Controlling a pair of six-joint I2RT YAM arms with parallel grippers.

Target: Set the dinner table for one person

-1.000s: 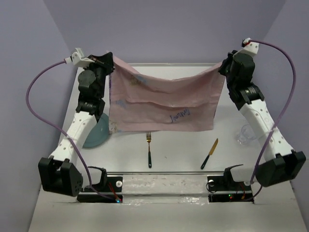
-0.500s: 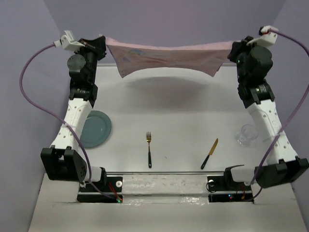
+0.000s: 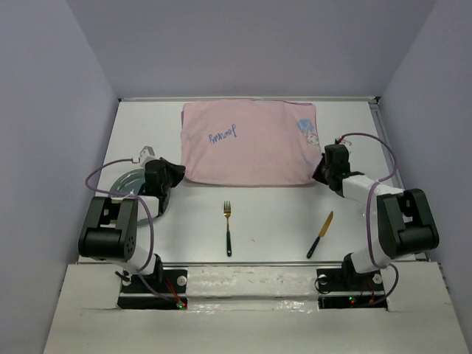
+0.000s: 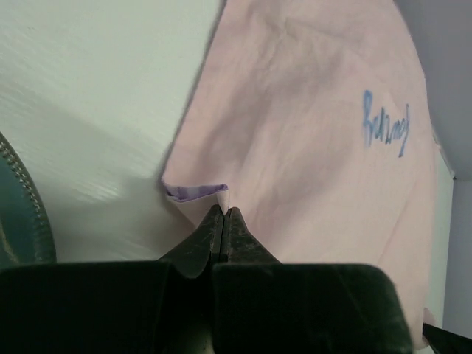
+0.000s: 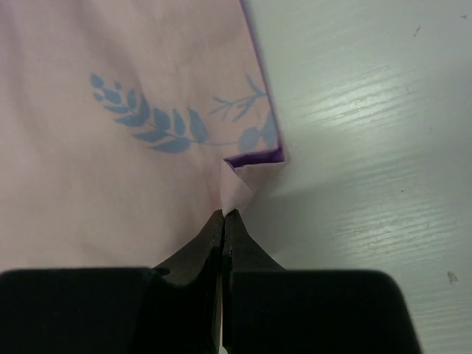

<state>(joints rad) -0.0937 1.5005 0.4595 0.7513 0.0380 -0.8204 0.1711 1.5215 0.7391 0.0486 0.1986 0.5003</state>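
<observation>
left pincer (image 4: 223, 214) clamped on pink cloth (image 3: 247, 141) near-left corner, right pincer (image 5: 223, 216) clamped on near-right corner. Cloth flat, far-centre of matte white surface (image 3: 280, 214), which spans wall to wall. Fork (image 3: 228, 228) and knife (image 3: 320, 234) by near edge, open room between them.

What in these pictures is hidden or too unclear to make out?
Plate: in the top view, mostly covered by the left arm; in the left wrist view, cut off by the frame edge.
Blue writing on the pink cloth: too small in the top view, blurred in the left wrist view.
Anything under the cloth: hidden everywhere.
</observation>
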